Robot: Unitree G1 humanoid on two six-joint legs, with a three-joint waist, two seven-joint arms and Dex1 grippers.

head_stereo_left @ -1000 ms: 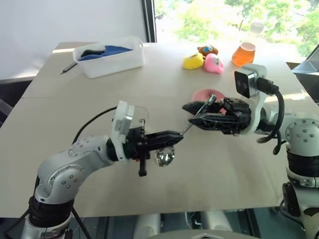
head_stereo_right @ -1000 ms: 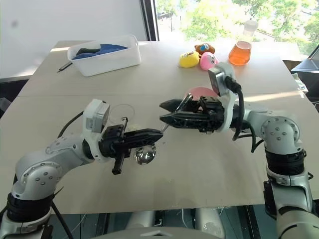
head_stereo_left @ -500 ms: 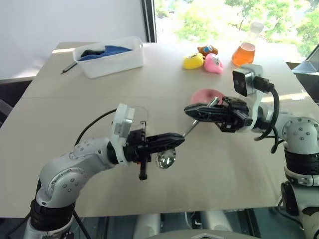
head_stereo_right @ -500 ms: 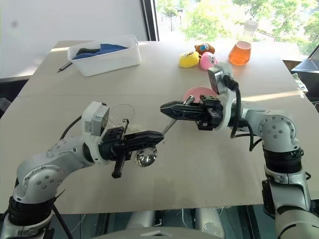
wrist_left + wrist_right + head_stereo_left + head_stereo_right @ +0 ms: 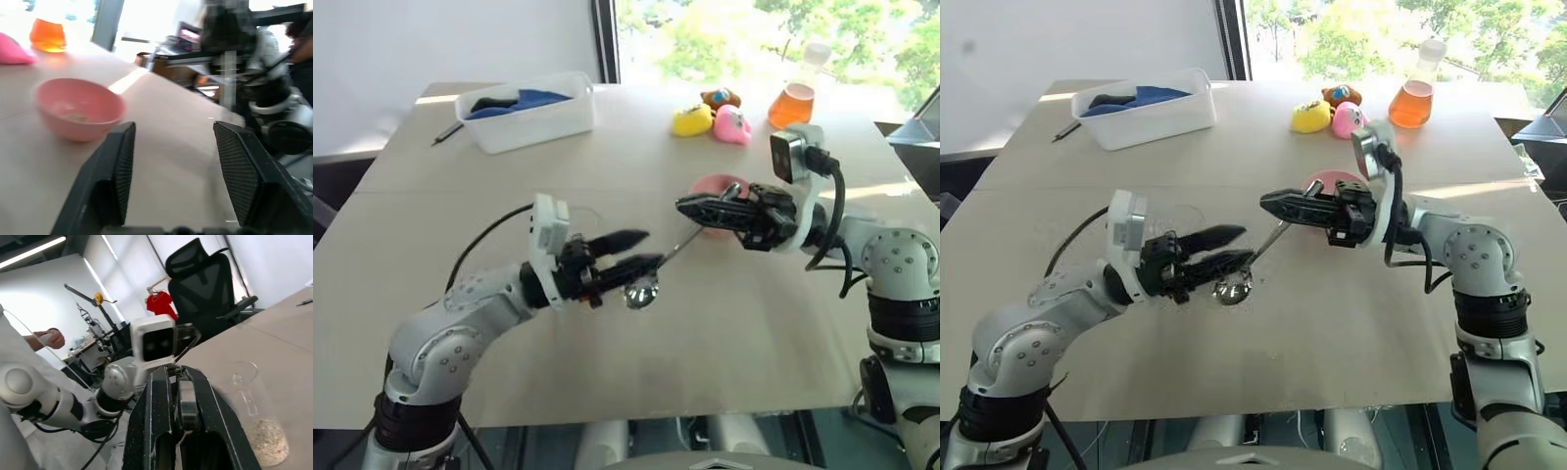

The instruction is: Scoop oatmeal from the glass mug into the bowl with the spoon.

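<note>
Right end effector [image 5: 690,207] is pinching the spoon [image 5: 677,247] handle, seemingly, its length slanting down toward spread left end effector [image 5: 641,249], bowl [image 5: 713,186] lying behind.

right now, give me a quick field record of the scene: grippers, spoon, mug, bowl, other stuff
left gripper: open, fingers spread, holding nothing
right gripper: shut on the spoon handle
spoon: held slanting down toward the left gripper, shiny bowl in the air by its fingers
glass mug: upright on the table, oatmeal in its bottom
bowl: pink, on the table, a few flakes inside
others: white tub, orange flask, toy ducks at the far side
</note>
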